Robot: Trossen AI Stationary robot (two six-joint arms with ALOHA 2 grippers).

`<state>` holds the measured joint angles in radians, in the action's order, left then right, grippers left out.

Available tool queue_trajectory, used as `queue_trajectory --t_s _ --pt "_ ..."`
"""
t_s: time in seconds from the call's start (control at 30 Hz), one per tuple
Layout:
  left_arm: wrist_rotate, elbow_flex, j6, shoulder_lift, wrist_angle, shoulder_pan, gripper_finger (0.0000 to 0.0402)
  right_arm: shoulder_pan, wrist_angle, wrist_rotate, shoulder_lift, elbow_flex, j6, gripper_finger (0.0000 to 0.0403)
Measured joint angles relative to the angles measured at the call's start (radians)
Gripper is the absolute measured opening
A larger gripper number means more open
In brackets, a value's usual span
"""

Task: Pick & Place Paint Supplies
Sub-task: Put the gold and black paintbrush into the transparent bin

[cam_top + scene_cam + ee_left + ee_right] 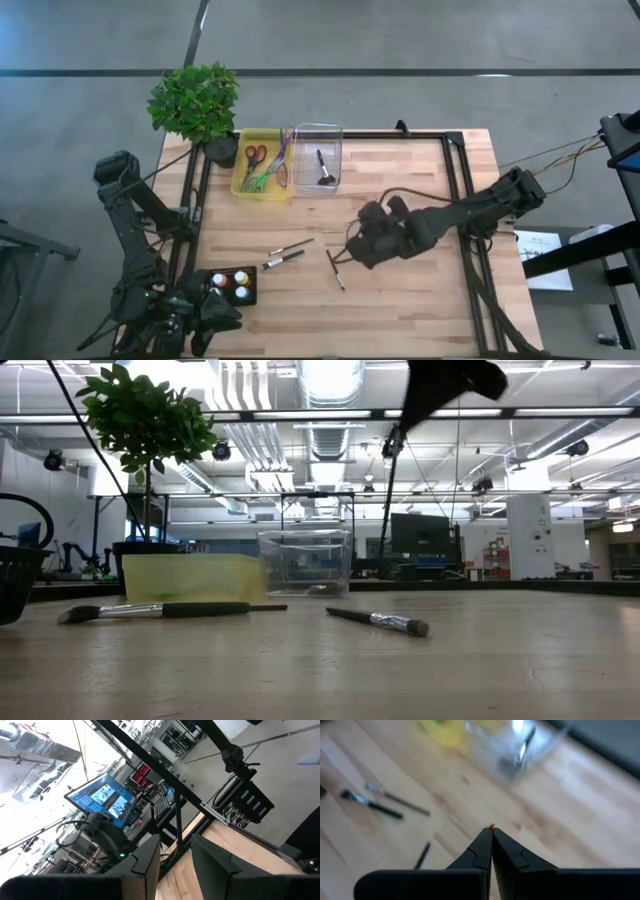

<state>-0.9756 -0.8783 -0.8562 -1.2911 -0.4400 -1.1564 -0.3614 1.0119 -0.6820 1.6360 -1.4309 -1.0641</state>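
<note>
My right gripper (pixel 352 243) hangs above the middle of the table, shut on a thin dark paintbrush (pixel 386 500) that dangles below it. Three more paintbrushes lie flat on the wood: two side by side (pixel 288 252) and one (pixel 339 275) just under the gripper. Small paint bottles (pixel 230 281) with white tops stand in a black holder (pixel 250 292) at the near left. My left gripper (pixel 176 865) is open beside that holder, pointing level with nothing between its fingers. My right gripper pinches the paintbrush between its two fingertips (pixel 482 845), near the brush's upper end (pixel 394 448); a small orange tip (pixel 491 827) shows at the fingertips. The fingers slant down from the table's right. The brush hangs below them, slightly tilted, clear of the table.
A clear box (pixel 338 150) with one brush in it and a yellow bin (pixel 241 165) holding scissors stand at the far edge. A potted plant (pixel 195 100) is at the far left corner. Bare wood lies to the right of the held brush.
</note>
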Motion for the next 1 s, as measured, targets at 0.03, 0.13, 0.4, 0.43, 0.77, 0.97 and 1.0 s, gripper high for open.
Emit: queue_trajectory --t_s 0.03,0.13,0.4,0.43,0.77,0.97,1.0 --pt "0.000 0.000 0.000 0.000 0.000 0.000 0.0116 0.009 0.000 -0.014 0.000 -0.022 0.026 0.0008" --pt "0.000 0.000 0.000 0.000 0.000 0.000 0.0116 0.044 -0.010 -0.035 0.002 -0.087 0.114 0.0008" --pt "0.000 0.000 0.000 0.000 0.000 0.000 0.0116 0.200 -0.166 -0.019 0.004 -0.105 0.349 0.0008" --pt "0.000 0.000 0.000 0.000 0.000 0.000 0.0116 0.223 -0.182 -0.013 0.004 -0.104 0.375 0.0008" --pt "0.000 0.000 0.002 0.000 0.004 0.000 0.0116 0.456 -0.385 0.125 0.016 -0.102 0.579 0.0008" --pt "-0.001 0.000 0.020 0.000 0.027 0.000 0.0116 0.460 -0.386 0.153 0.049 -0.100 0.634 0.0008" --pt "-0.001 0.000 0.024 0.000 0.027 0.000 0.0116 0.448 -0.382 0.178 0.050 -0.096 0.649 0.0008"
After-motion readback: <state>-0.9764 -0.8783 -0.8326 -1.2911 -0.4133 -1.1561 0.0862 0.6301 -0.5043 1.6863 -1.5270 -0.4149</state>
